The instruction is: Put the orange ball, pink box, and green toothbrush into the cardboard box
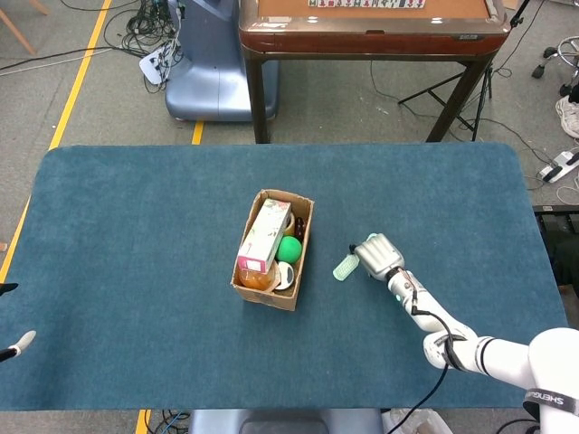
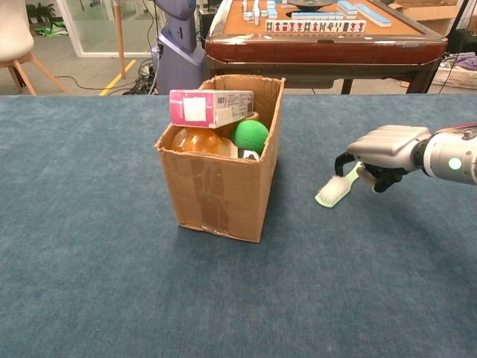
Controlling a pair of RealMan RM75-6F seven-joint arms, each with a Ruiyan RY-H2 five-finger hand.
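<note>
Right hand [image 2: 385, 151] curled down over the handle of the green toothbrush [image 2: 333, 190], fingers pinching it, bristle head tilted down toward the blue table cover [image 1: 136, 226] and resting on it, well right of the cardboard box [image 2: 220, 191]. Open carpet between brush and box. Inside the box: pink box [image 2: 211, 107] lying across the top, partly above the rim; orange ball [image 2: 195, 140] beneath it; a green ball [image 2: 250, 136] beside them toward the right wall, plus a small white round item, too hidden to name. Left hand [image 1: 13, 346] barely visible at the table's left edge, state impossible to tell. Behind the table: a mahjong table [image 2: 320, 33] and a blue-grey machine base [image 1: 213, 68].
</note>
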